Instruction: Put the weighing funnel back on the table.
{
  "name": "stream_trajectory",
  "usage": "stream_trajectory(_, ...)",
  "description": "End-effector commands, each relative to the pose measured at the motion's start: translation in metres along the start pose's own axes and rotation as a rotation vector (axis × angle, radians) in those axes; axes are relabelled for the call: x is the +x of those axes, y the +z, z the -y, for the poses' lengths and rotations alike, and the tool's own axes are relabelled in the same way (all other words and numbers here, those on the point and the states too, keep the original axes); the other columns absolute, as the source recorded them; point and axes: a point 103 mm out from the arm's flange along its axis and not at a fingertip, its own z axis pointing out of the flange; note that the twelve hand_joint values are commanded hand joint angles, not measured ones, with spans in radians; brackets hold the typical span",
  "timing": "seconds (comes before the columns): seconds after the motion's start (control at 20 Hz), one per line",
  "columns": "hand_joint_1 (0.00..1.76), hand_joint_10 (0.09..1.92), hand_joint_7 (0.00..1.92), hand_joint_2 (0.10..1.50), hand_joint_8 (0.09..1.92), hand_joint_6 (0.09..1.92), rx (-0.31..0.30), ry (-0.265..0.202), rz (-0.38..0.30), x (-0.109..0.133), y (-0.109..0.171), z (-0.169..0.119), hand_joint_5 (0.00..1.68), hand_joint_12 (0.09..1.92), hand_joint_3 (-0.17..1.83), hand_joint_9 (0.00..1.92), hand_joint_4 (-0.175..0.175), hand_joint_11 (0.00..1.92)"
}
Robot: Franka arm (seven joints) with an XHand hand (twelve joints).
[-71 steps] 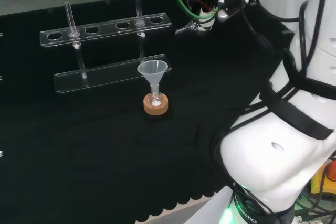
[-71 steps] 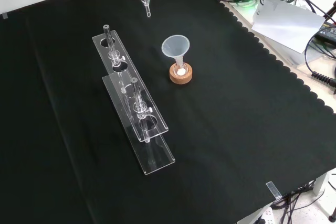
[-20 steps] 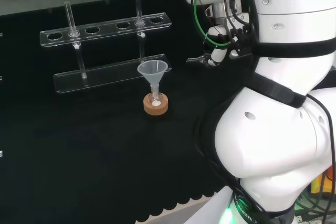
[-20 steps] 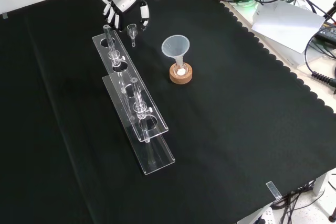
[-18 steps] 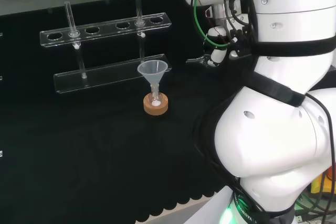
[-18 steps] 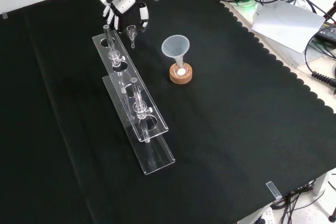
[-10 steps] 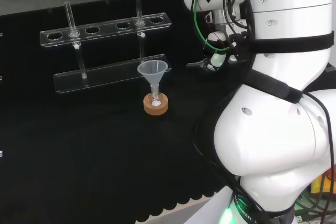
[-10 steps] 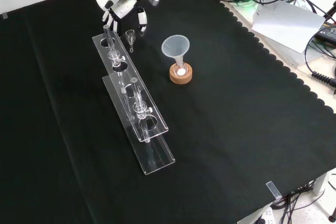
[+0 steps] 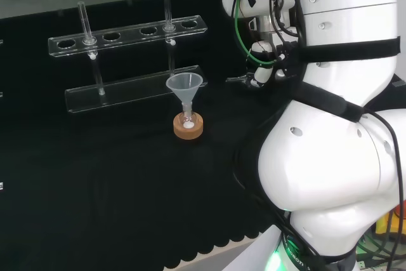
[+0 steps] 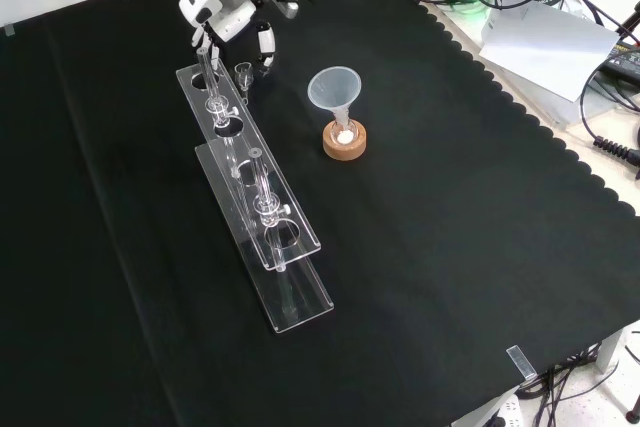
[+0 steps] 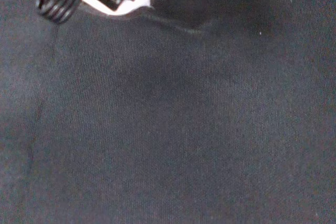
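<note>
front view, left to right: test-tube rack (image 10: 300,299) with a few tubes in it, then the hand (image 10: 232,13) at the rack's far end, fingers curled round the weighing funnel (image 10: 243,74). It's held nearly level, stem points toward the front camera, low over the cloth (image 10: 450,247); can't tell if the stem touches yet. It's just beside the rack. The funnel (image 10: 334,88) on its cork ring (image 10: 345,143) is further right, apart from it. Step in hand looks like the set-down: I'd lower straight until the stem meets cloth, then uncurl and lift clear without clipping the tubes. No readable print on any ware
</note>
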Motion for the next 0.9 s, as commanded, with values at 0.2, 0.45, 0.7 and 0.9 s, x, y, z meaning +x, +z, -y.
stream_trajectory(0.2,1.08,0.55,0.45,0.68,0.64,0.96,0.016,0.0,-0.002,0.002,0.0,-0.006,1.13,1.31,0.73,0.75,0.175,0.38)
stream_trajectory(0.45,1.08,0.55,0.45,0.68,0.64,0.96,0.014,-0.008,0.002,0.004,0.0,-0.012,1.13,1.31,0.73,0.75,0.175,0.38)
stream_trajectory(0.7,1.08,0.55,0.45,0.68,0.64,0.96,0.018,-0.016,0.003,0.004,0.001,-0.013,1.13,1.31,0.73,0.75,0.175,0.38)
stream_trajectory(0.9,1.08,0.55,0.45,0.68,0.64,0.96,0.02,-0.019,0.017,0.007,0.001,-0.014,1.13,1.31,0.73,0.75,0.175,0.38)
